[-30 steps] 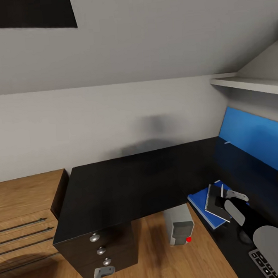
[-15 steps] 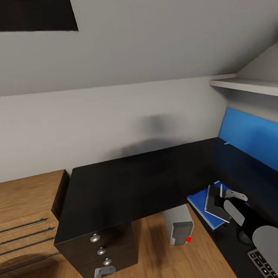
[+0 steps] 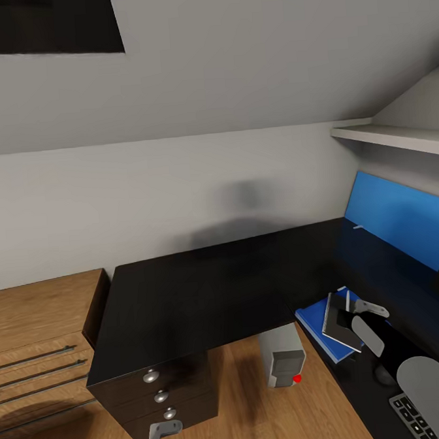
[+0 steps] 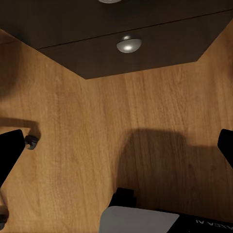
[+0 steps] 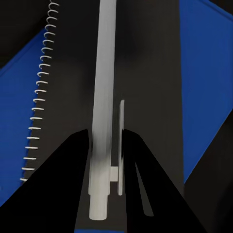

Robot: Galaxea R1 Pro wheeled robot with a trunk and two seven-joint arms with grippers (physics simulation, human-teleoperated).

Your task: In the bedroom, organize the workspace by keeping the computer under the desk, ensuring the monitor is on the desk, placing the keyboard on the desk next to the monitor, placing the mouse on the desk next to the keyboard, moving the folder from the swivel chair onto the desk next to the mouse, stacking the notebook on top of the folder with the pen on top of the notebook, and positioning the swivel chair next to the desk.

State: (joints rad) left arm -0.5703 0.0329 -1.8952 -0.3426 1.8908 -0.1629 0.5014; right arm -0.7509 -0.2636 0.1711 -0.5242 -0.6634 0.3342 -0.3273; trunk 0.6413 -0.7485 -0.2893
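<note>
Over notebook (image 3: 336, 321), right claw (image 5: 106, 145) w/ pen (image 5: 103, 111) nudged up slightly.

light: even, soft, moderately bright | shadows: faint smudge on far wall (image 3: 244, 198), dark patch on floor (image 4: 160, 160) | blur: slight softness

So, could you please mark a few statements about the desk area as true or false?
1. The notebook lies on the blue folder. True.
2. The computer stands on top of the desk. False: it stands on the floor under the desk.
3. The right tool has a pen between its fingers. True.
4. The folder is red. False: it is blue.
</note>
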